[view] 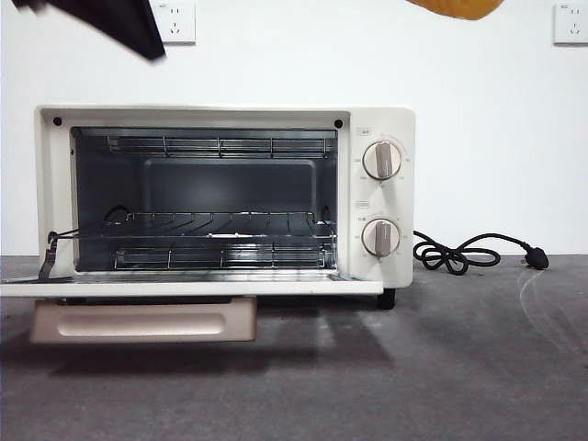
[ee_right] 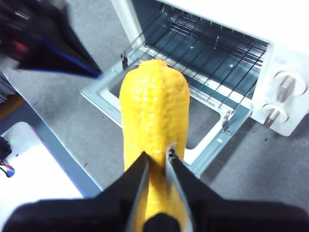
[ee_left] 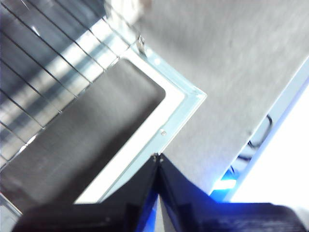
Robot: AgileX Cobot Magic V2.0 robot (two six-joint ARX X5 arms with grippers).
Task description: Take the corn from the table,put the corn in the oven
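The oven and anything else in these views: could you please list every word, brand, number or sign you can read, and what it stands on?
None can be read.
Oven: small label above each knob, with dial marks around them, too small to read.
No brand name shows on it.
Wall sockets: no legible marking.
Corn, in the right gripper: no text.

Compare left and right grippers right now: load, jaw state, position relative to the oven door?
Load: the right gripper holds the corn; the left gripper holds nothing.
Jaws: right jaws are clamped on the corn's sides; left jaws are shut tip to tip.
Position: the left hangs above a corner of the open oven door; the right is up high, facing the oven cavity from in front of the door.
Shared: both are raised off the table.
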